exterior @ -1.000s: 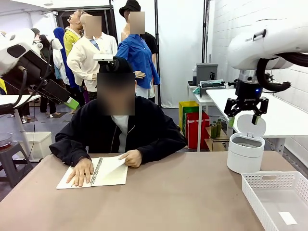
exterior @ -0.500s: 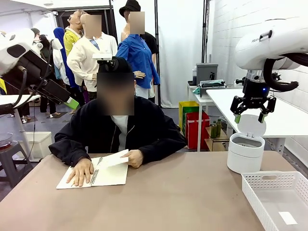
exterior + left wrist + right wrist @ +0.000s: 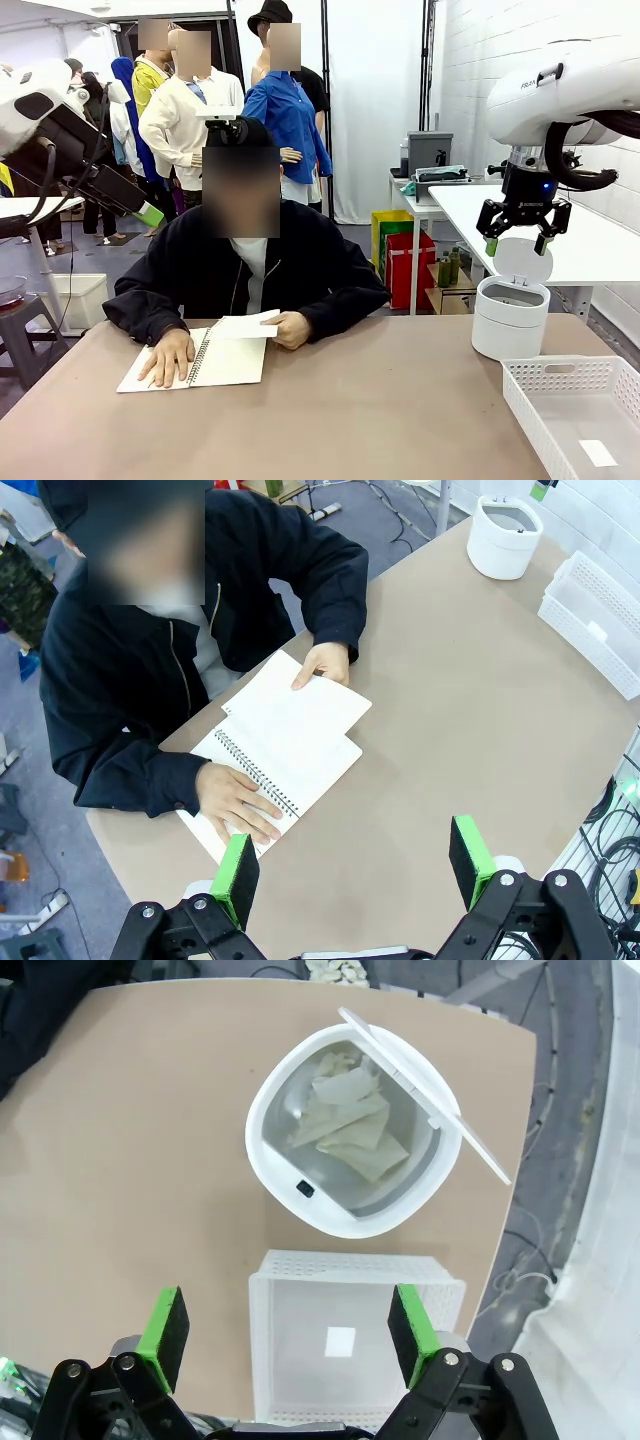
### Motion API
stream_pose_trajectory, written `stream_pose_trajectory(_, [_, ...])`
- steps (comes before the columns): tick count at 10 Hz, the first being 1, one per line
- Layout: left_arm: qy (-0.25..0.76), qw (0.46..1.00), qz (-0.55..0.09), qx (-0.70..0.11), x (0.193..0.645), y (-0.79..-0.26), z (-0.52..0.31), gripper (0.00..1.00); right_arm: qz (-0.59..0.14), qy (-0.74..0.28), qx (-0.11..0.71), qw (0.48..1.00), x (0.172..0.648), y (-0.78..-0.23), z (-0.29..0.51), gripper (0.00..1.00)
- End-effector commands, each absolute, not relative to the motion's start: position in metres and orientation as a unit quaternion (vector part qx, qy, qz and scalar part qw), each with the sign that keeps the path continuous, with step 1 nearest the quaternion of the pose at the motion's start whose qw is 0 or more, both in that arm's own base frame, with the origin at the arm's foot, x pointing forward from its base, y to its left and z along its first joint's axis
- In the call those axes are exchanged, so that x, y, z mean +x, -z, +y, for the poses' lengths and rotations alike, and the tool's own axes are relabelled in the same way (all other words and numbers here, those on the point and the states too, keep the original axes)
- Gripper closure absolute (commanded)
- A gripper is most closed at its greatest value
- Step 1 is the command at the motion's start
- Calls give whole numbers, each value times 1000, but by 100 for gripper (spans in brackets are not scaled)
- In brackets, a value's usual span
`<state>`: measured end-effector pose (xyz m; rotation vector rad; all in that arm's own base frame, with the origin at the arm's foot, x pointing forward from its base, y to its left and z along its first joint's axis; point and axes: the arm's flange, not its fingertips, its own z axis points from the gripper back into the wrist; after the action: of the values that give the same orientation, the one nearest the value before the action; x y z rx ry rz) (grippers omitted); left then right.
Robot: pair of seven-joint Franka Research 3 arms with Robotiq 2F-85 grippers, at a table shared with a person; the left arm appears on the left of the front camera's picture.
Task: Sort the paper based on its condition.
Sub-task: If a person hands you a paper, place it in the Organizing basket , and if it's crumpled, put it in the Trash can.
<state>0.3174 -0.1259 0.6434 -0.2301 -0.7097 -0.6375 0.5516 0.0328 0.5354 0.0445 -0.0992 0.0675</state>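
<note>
White arm (image 3: 570, 92), black green-padded claw (image 3: 516, 242)

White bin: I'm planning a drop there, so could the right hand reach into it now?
Probably yes: the right hand hangs open above the white bin, its lid flipped up, nothing in between.

A tan table (image 3: 350, 400) spans the near part of a bright, evenly lit room. A white brick wall (image 3: 470, 50) runs along the right, with a long white side table (image 3: 600, 250) against it. A white curtain (image 3: 375, 100) hangs at the far side. Red and yellow crates (image 3: 405, 270) sit beneath it on the grey floor (image 3: 110, 258). A dark stool (image 3: 22, 310) stands at the left.
</note>
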Motion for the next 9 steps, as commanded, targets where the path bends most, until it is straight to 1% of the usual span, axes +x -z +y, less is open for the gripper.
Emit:
stream_pose_trajectory(1, [305,882,-342,-111,317,-644,-125,0,-53,-23,27,998,554,-535,36,0])
stream_pose_trajectory(2, [305,882,-342,-111,317,-644,-125,0,-50,-34,22,998,552,-535,33,0])
stream_pose_trajectory(3, [305,882,-342,-111,317,-644,-125,0,-84,-73,49,993,520,-550,53,0])
stream_pose_trajectory(4, [305,882,-342,-111,317,-644,-125,0,-108,-120,92,983,497,-566,73,0])
stream_pose_trajectory(6, [305,882,-342,-111,317,-644,-125,0,-135,-182,165,960,470,-594,104,0])
stream_pose_trajectory(9, [305,882,-342,-111,317,-644,-125,0,-182,-288,244,908,442,-631,135,0])
